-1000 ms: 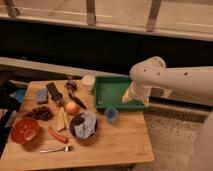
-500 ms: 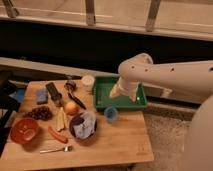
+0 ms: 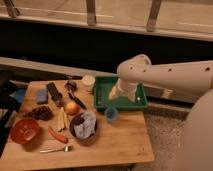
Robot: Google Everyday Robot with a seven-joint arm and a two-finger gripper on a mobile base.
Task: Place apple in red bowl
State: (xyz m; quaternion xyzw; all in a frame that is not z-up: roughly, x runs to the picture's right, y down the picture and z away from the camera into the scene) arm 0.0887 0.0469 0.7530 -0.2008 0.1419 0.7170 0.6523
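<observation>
The apple (image 3: 72, 107), small, round and orange-yellow, lies on the wooden table (image 3: 120, 142) near its middle, between a dark utensil and a brown bowl. The red bowl (image 3: 25, 131) stands at the table's front left corner, with nothing showing in it. My gripper (image 3: 116, 94) hangs at the end of the white arm over the middle of a green tray (image 3: 102, 82). It is to the right of the apple, apart from it, and far from the red bowl.
A small blue cup (image 3: 111, 114) stands just in front of the tray. A dark brown bowl with bluish cloth (image 3: 84, 125), dark grapes (image 3: 41, 113), a red carrot-like piece (image 3: 57, 135), a fork (image 3: 55, 148), a white cup (image 3: 88, 81) and a blue sponge (image 3: 42, 96) crowd the table's left half.
The arm has swung left, from over the tray's right part to over the tray's middle, closer to the apple. Nothing on the table has moved.
</observation>
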